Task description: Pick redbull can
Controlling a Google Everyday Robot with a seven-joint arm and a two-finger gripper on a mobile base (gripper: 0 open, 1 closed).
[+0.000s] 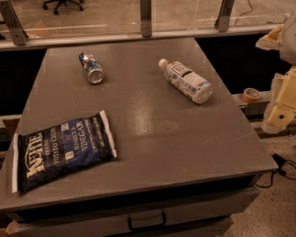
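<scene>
The redbull can [91,67] is a small blue and silver can lying on its side at the far left of the grey table [158,127], its shiny top facing the front. My gripper [282,107], a cream-coloured part of the arm, hangs off the table's right edge, far from the can and level with the table's middle. Nothing shows in it.
A clear water bottle [186,80] with a white cap lies on its side at the far right. A blue Kettle chips bag [61,149] lies at the front left. A tape roll [250,94] sits on a ledge to the right. A glass railing with metal posts [145,14] runs behind.
</scene>
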